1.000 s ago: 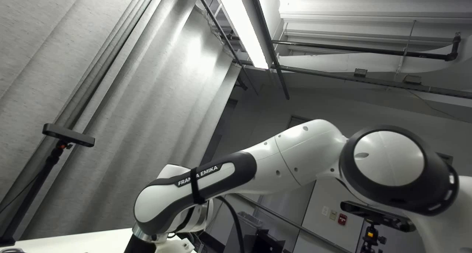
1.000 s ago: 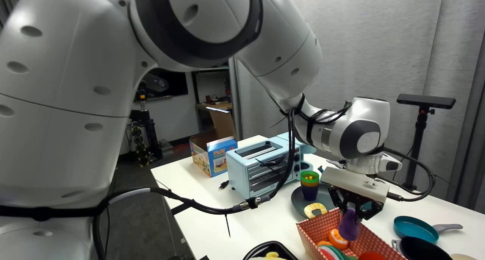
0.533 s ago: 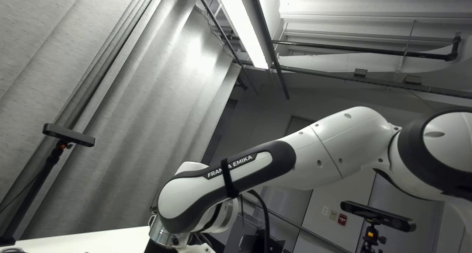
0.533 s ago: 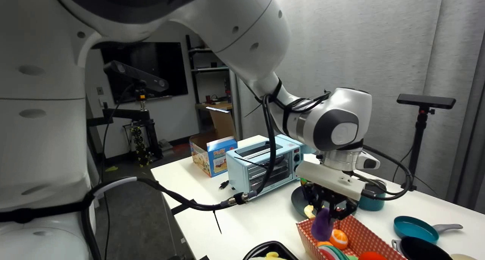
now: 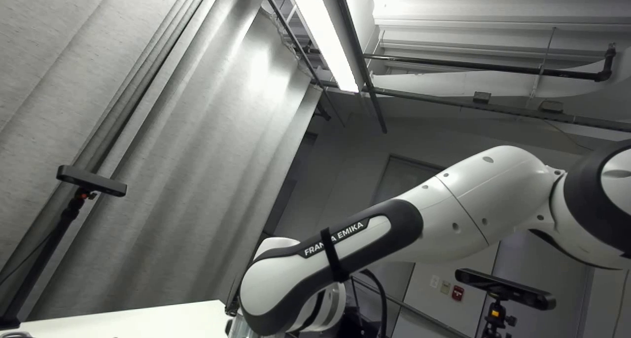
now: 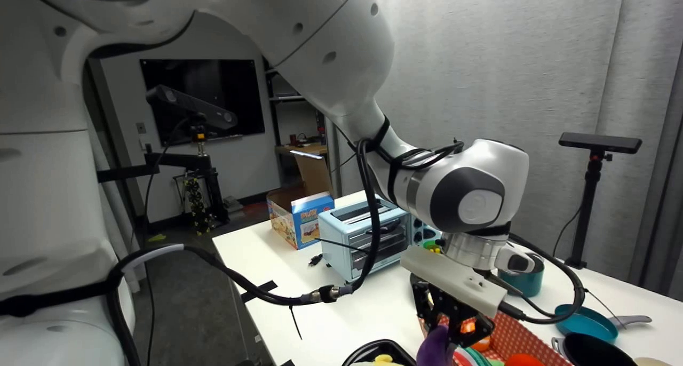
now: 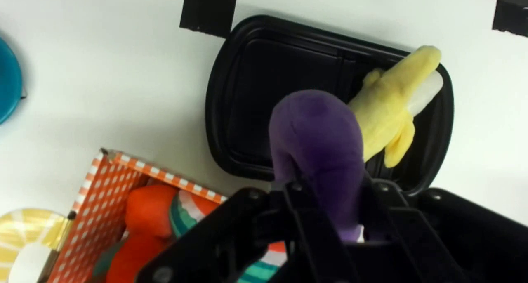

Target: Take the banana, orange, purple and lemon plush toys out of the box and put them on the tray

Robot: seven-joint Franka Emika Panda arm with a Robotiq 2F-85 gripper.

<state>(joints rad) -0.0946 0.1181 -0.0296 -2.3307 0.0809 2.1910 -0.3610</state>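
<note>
My gripper point(image 7: 330, 196) is shut on a purple plush toy point(image 7: 315, 130). In the wrist view the toy overlaps the black tray point(image 7: 268, 81) and part of the yellow banana plush point(image 7: 383, 105), which lies on the tray. In an exterior view the gripper point(image 6: 451, 323) holds the purple toy point(image 6: 433, 349) between the tray point(image 6: 368, 348) and the red-checkered box point(image 6: 515, 331). An orange plush point(image 6: 481, 345) lies in the box, partly behind a finger. I see no lemon plush. The gripper is out of frame in an exterior view that shows only the upper arm point(image 5: 365, 239).
The box also holds red plush toys point(image 7: 150, 208) and a striped one point(image 6: 469, 356). A yellow slice-like piece point(image 7: 24, 229) lies beside it. A toaster oven point(image 6: 363, 243), a teal pan point(image 6: 584, 323) and a dark pot point(image 6: 592, 351) stand on the table.
My gripper has carried the purple toy from over the box toward the tray, left and down in an exterior view. The arm has shifted right in an exterior view.
</note>
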